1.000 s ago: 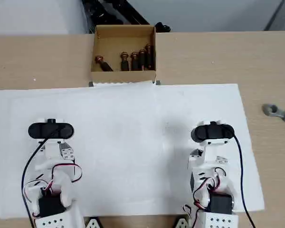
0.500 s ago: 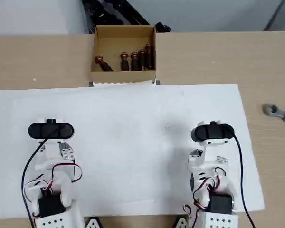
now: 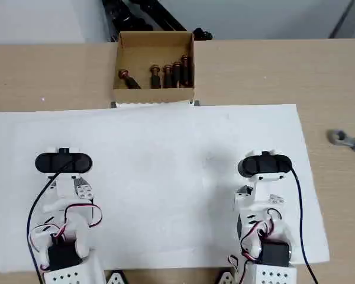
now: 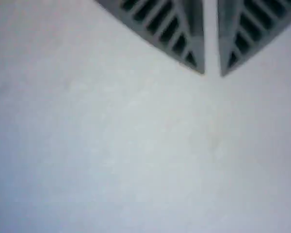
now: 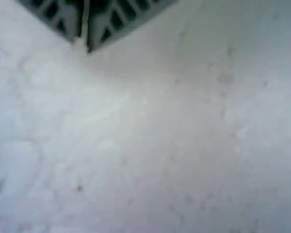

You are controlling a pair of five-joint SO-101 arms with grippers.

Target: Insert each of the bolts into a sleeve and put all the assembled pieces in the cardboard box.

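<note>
The cardboard box point(image 3: 155, 93) stands at the far centre of the table, just past the white sheet point(image 3: 165, 177). Several brown bolts in dark sleeves point(image 3: 168, 76) lie inside it, one point(image 3: 128, 78) apart from the row. Both arms are folded low at the near edge, the left arm point(image 3: 64, 189) and the right arm point(image 3: 263, 189). My left gripper point(image 4: 212, 74) hangs shut just over the bare sheet, a thin slit between its ribbed fingers point(image 4: 184, 34). My right gripper point(image 5: 84, 46) is shut too, holding nothing, close above the sheet.
A small grey metal part point(image 3: 347, 140) lies on the bare wood at the right edge, off the sheet. Dark equipment point(image 3: 136, 15) sits behind the box. The sheet between the arms and the box is open room.
</note>
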